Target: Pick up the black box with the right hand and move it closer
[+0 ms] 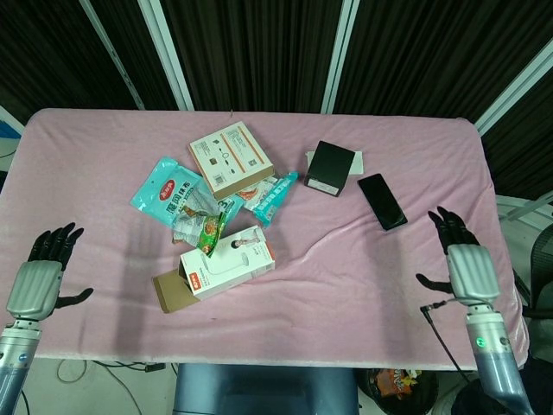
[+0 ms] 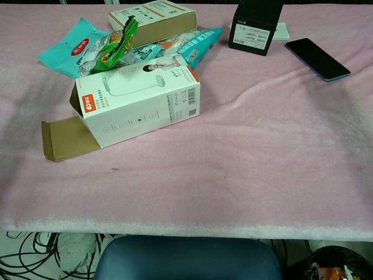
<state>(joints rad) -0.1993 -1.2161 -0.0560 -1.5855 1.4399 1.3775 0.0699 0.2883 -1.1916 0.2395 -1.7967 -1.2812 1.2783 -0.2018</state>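
Observation:
The black box (image 1: 332, 167) lies at the middle rear of the pink table, with a white label on its near side; the chest view shows the black box (image 2: 255, 26) at the top right. My right hand (image 1: 459, 259) hovers open over the table's right part, well in front of and to the right of the box, fingers spread. Near the left front edge my left hand (image 1: 40, 275) is open and holds nothing. Neither hand appears in the chest view.
A dark phone (image 1: 382, 201) lies just right of the black box. Snack packets (image 1: 175, 192), an orange-white box (image 1: 230, 158) and a white carton (image 1: 228, 263) with an open flap crowd the left middle. A white card (image 1: 359, 161) sits behind the box.

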